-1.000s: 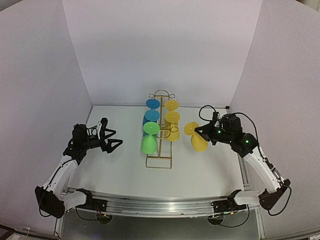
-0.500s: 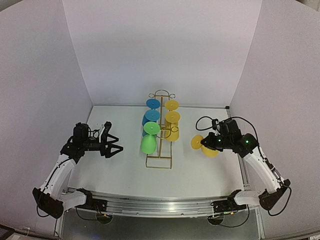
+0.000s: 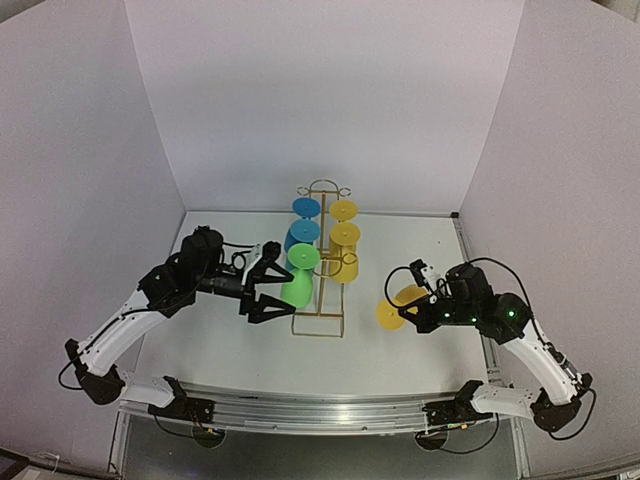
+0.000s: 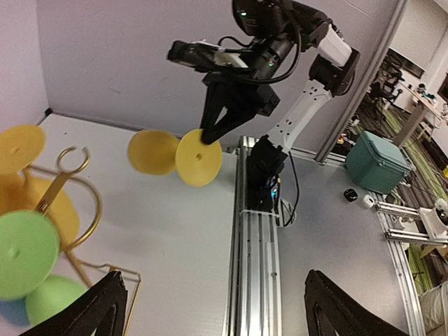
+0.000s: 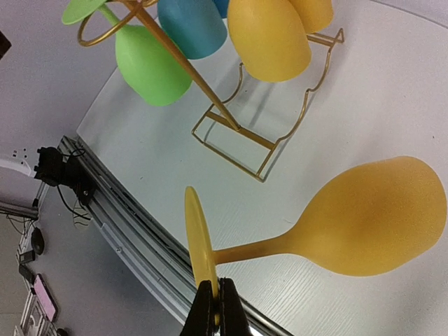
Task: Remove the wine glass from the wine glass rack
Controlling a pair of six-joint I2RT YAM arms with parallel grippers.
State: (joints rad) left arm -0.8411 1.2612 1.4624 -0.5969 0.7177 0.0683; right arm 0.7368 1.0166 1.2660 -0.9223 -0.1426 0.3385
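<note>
The gold wire wine glass rack (image 3: 318, 322) stands mid-table with blue, green and yellow glasses hanging on it. My right gripper (image 3: 407, 317) is shut on the foot rim of a yellow wine glass (image 3: 408, 296), clear of the rack at its right. In the right wrist view the gripper (image 5: 213, 308) pinches the foot, and the wine glass (image 5: 371, 224) lies sideways low over the table. My left gripper (image 3: 272, 282) is open just left of the green glass (image 3: 296, 291). The left wrist view shows its fingers (image 4: 91, 315) spread wide with nothing between them.
On the rack (image 5: 259, 140) hang a green glass (image 5: 150, 66), two blue glasses (image 5: 192, 24) and two yellow glasses (image 5: 269, 38). An aluminium rail (image 4: 255, 266) runs along the near table edge. White walls enclose the table.
My left arm has swung right from the table's left side up to the green glass. My right arm has carried the yellow glass nearer and lower, tipping it onto its side.
</note>
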